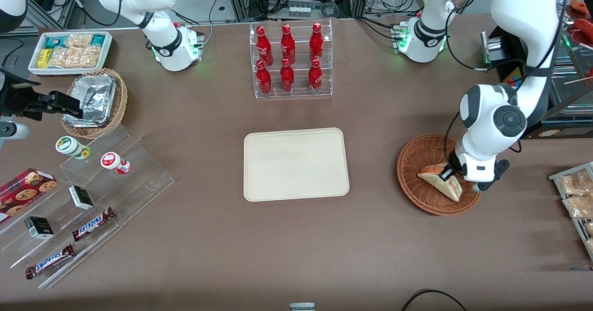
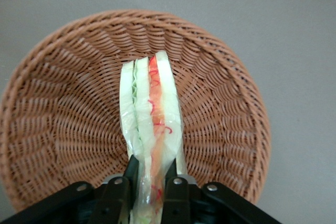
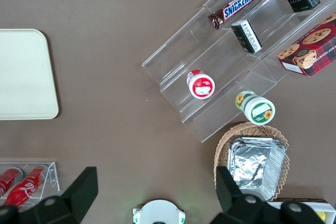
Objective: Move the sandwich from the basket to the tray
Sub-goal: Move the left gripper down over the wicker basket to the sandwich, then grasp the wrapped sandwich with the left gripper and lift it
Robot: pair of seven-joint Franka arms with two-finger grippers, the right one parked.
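Left wrist view: my fingers (image 2: 122,190) are clamped on the sandwich (image 2: 150,124), one on each bread face, with its red and green filling edge toward the camera. The sandwich sits in the basket (image 2: 63,129), its tip reaching toward the basket's middle; whether it rests on the weave or is just off it I cannot tell.

In the front view my gripper (image 1: 445,174) is low over the basket (image 1: 412,162), and the sandwich (image 1: 442,181) lies inside the rim on the side nearer the camera. The basket holds nothing else.

The tray (image 1: 295,163) lies flat on the table, well apart from the basket toward the parked arm's end, with nothing on it. Farther from the camera than the tray, a clear rack (image 1: 291,60) holds six red bottles (image 1: 287,47) in two rows. Farther toward the parked arm's end, a lighter basket (image 1: 118,104) holds crumpled foil (image 1: 92,98), and a white bin (image 1: 37,65) beside it holds snack packets (image 1: 76,51).
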